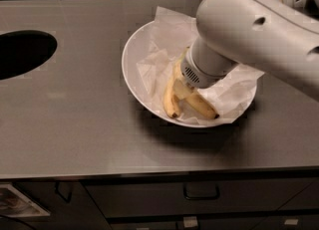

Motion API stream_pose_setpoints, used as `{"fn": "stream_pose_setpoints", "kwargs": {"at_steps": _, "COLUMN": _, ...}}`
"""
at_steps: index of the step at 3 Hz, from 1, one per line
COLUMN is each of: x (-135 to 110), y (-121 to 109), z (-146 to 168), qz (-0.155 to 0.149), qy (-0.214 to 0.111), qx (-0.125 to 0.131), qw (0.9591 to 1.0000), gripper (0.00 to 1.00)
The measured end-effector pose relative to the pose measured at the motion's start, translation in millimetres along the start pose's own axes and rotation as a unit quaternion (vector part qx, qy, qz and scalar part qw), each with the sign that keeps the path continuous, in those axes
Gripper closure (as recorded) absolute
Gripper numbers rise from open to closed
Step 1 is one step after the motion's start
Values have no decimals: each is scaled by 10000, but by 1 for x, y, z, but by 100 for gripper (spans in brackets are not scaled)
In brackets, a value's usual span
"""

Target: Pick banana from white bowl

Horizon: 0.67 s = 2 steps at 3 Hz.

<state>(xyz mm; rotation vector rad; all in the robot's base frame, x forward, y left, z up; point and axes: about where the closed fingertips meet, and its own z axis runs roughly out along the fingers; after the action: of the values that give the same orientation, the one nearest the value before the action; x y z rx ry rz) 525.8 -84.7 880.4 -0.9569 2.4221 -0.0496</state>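
Observation:
The white bowl [133,55] sits on the grey counter, lined with a crumpled white paper sheet [167,35]. Two yellow bananas lie on the paper. The banana [170,98] is the longer curved one on the left, its dark tip towards the bowl's front rim. A shorter banana [203,105] lies to its right. My gripper [183,87] is down inside the bowl at the bananas' upper ends, mostly hidden under my white wrist and arm, which reach in from the upper right.
A dark round hole [20,52] is cut into the counter at the left. The counter's front edge runs below the bowl, with drawers and a handle [201,192] beneath. A dark tiled wall stands behind.

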Motion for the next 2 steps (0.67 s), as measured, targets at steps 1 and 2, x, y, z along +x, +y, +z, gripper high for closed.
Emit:
{"fn": "stream_pose_setpoints", "kwargs": {"at_steps": 1, "x": 0, "y": 0, "z": -1, "qz": 1, "qy": -35, "qx": -5, "qw": 10000, "gripper": 100}}
{"fn": "stream_pose_setpoints", "kwargs": {"at_steps": 2, "x": -6, "y": -4, "z": -20, "qz": 14, "qy": -505, "qx": -67, "qw": 9987, "gripper": 100}}
